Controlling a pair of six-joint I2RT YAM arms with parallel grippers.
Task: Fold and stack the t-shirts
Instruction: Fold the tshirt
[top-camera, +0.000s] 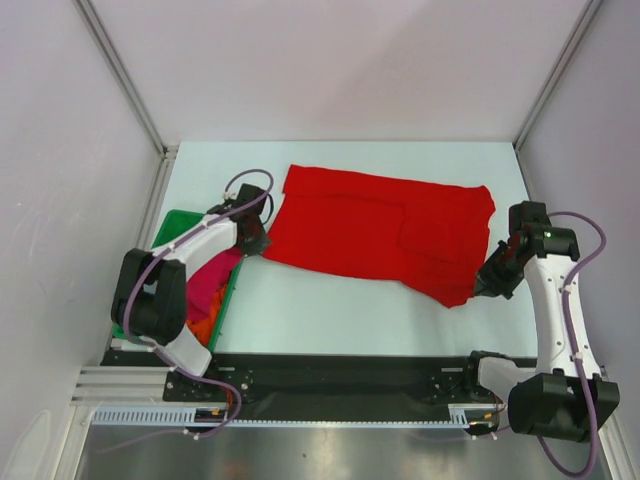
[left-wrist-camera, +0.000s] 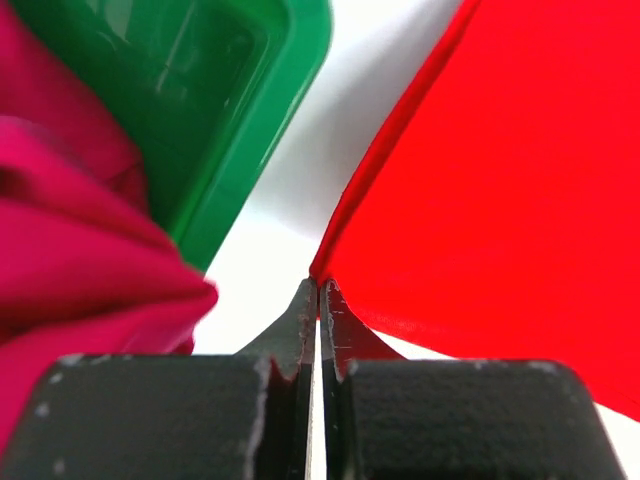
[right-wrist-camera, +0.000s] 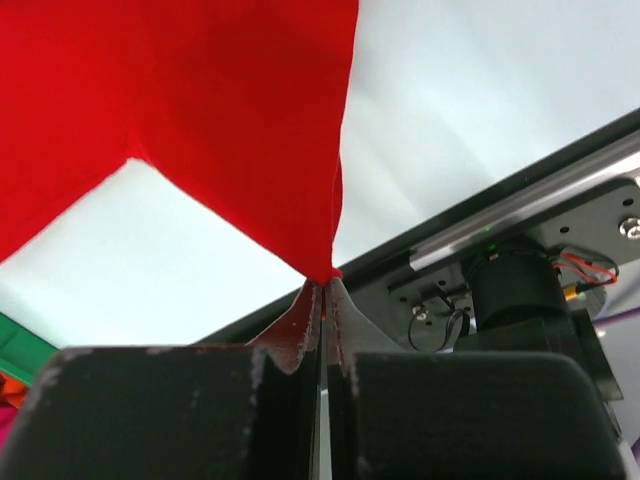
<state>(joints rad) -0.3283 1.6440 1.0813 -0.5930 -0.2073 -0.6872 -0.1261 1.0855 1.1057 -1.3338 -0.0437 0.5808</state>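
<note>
A bright red t-shirt (top-camera: 380, 230) lies spread across the middle of the white table. My left gripper (top-camera: 256, 243) is shut on its near left corner (left-wrist-camera: 322, 268), next to the green tray. My right gripper (top-camera: 483, 285) is shut on its near right corner (right-wrist-camera: 326, 268), which hangs lifted off the table. A magenta-pink shirt (top-camera: 208, 282) and an orange one (top-camera: 203, 327) lie in the tray; the pink one fills the left of the left wrist view (left-wrist-camera: 80, 280). No grey-blue shirt is in view.
The green plastic tray (top-camera: 176, 222) stands at the table's left edge, under the left arm; its rim shows in the left wrist view (left-wrist-camera: 250, 150). A black rail (top-camera: 340, 375) runs along the near edge. White walls close in both sides.
</note>
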